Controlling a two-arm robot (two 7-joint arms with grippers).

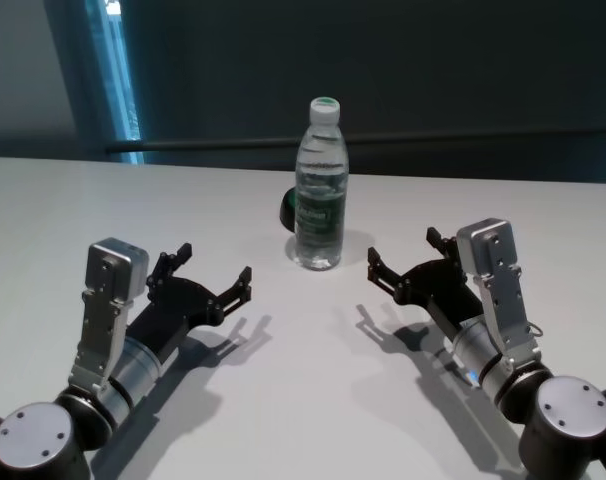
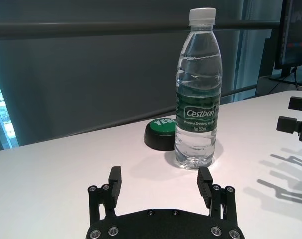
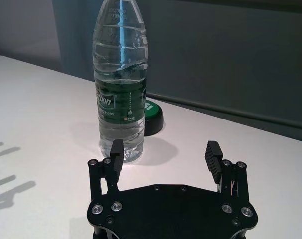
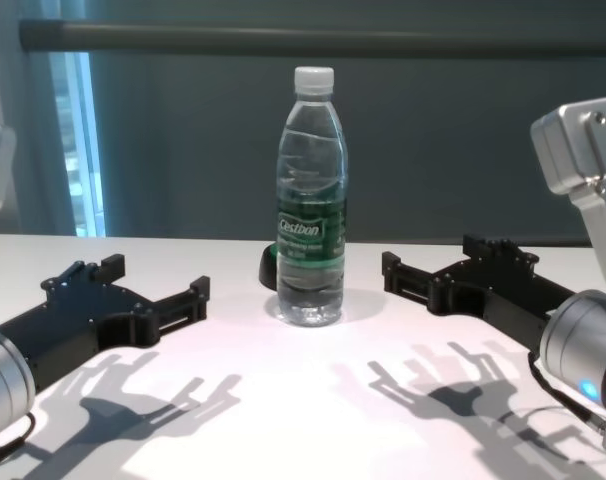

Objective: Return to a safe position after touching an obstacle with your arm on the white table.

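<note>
We hold both claws, left claw point(image 1: 215, 272) and right claw point(image 1: 403, 255), wide and empty, flanking the untouched upright bottle point(image 1: 320, 190); next we must brush it.

Left tool point(image 2: 162, 184), fingers spread, faces an upright water bottle point(image 2: 198, 89) beside a green button point(image 2: 162, 133) on the tabletop point(image 2: 51, 174).

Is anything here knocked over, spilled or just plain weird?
Nothing stands out. The tall clear plastic water bottle stands upright and capped on the white table, no water around it. A low black-and-green round button sits behind it. The left gripper and right gripper are open, apart from the bottle.
</note>
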